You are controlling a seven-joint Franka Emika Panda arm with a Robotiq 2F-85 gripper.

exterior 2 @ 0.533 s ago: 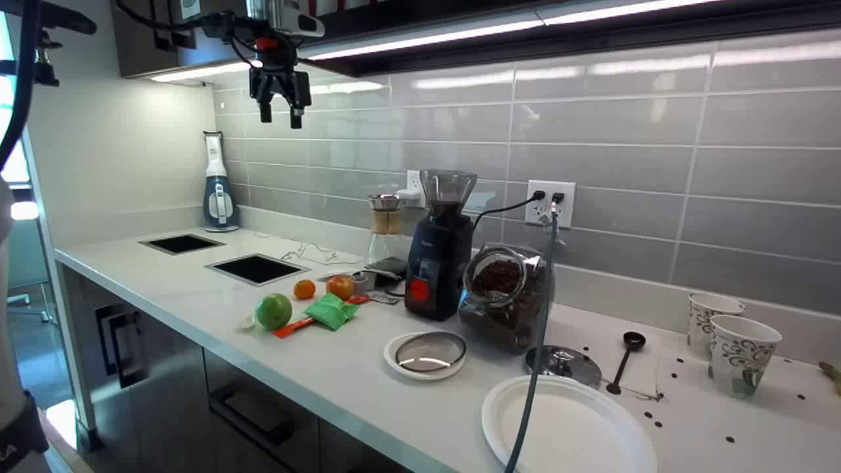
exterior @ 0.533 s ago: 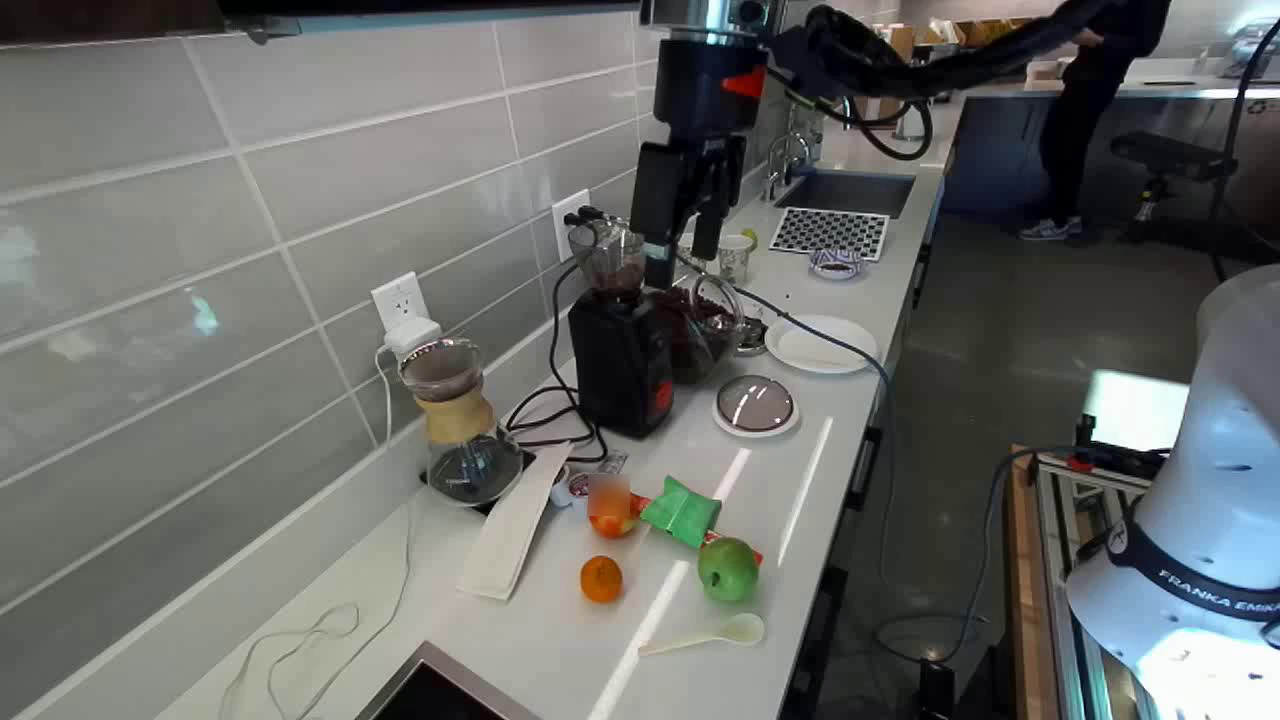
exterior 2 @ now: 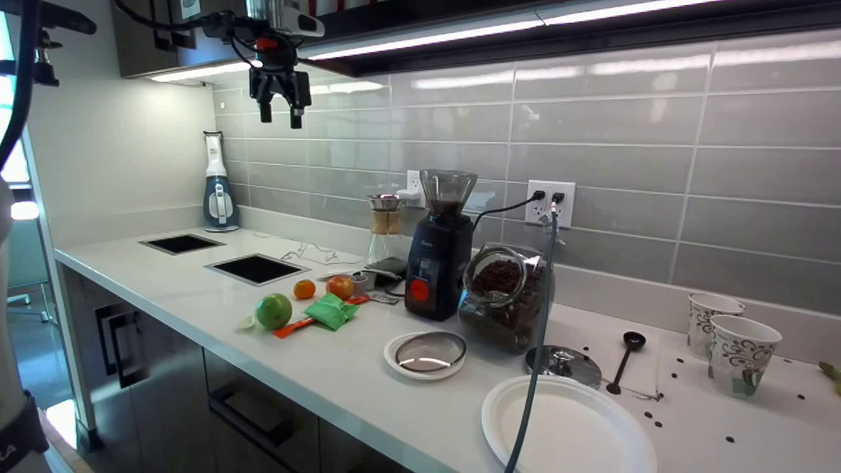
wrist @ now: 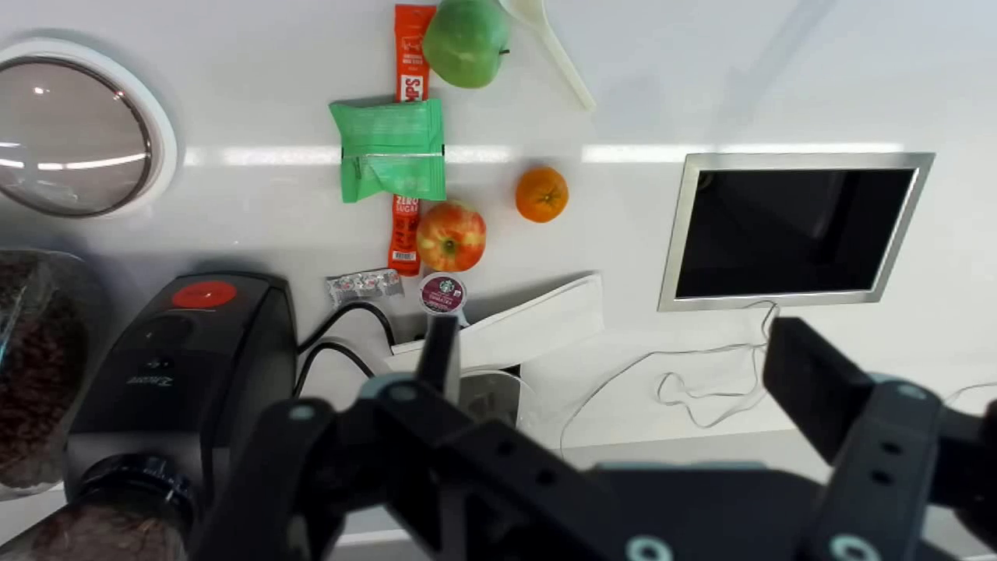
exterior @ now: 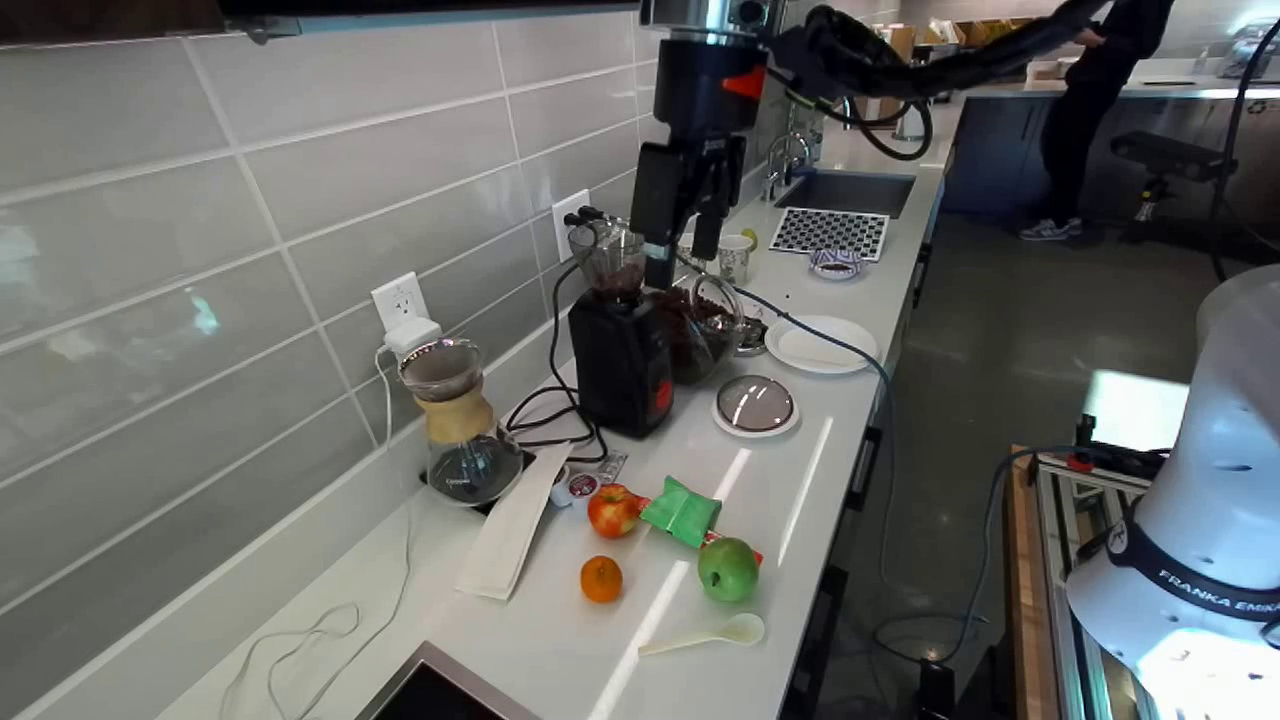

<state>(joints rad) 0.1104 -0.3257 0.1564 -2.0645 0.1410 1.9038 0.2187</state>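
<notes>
Jaws spread wide, the empty gripper [exterior 2: 281, 121] hung high above the counter [wrist: 623, 234]. Below it lay an orange [wrist: 542, 195], then a red apple [wrist: 452, 238], then a green packet [wrist: 393, 148] across a red wrapper [wrist: 404, 238]; farther off, a green apple [wrist: 466, 43] sat near a spoon [wrist: 563, 61].

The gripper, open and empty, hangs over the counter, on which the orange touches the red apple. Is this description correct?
Not completely. The orange does not touch the red apple: the wrist view shows bare counter between them. The rest is right: the gripper, open and empty, hangs over the counter.
</notes>
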